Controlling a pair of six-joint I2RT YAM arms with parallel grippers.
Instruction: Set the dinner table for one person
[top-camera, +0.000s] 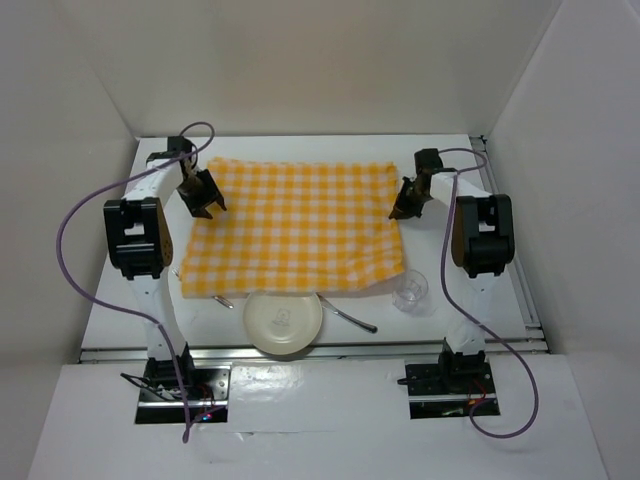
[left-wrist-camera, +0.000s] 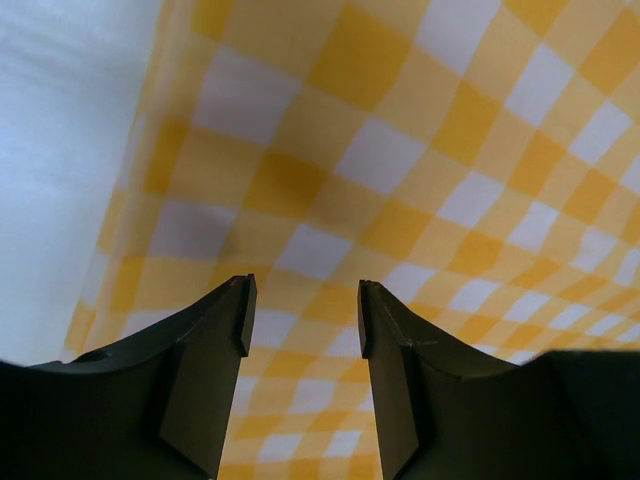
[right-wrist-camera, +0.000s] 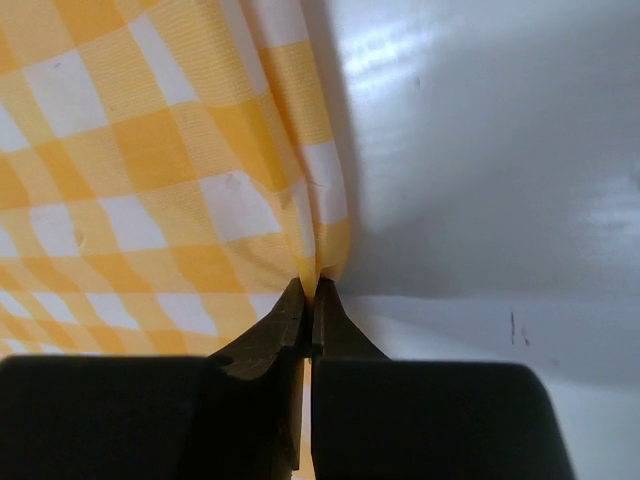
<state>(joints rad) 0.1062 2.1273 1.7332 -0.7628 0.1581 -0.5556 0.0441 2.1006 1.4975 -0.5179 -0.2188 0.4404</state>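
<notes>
Top external view: nearest the arm bases a white plate (top-camera: 284, 322) sits on the dinner table (top-camera: 330, 148), with a metal utensil (top-camera: 348, 319) just to its right and a clear glass (top-camera: 411, 290) further right. A second utensil (top-camera: 222, 301) pokes out from under the near edge of the checked cloth (top-camera: 295, 225), which overlaps the plate's far rim.

The step in hand looks like laying out the cloth, with the dishes not yet placed on it. At the cloth's right edge the right gripper (right-wrist-camera: 308, 295) is pinched tight on a small fold of fabric. At the left edge the left gripper (left-wrist-camera: 303, 300) hangs over the checks with its jaws about half apart and nothing between them.

The next move probably calls for the left gripper to come down and close on its edge. Both arms could then shift the cloth clear of the plate and buried utensil.

The table itself is a flat, glossy white rectangle with metal rails. It fills the floor of the white enclosure, bare along its far strip.
</notes>
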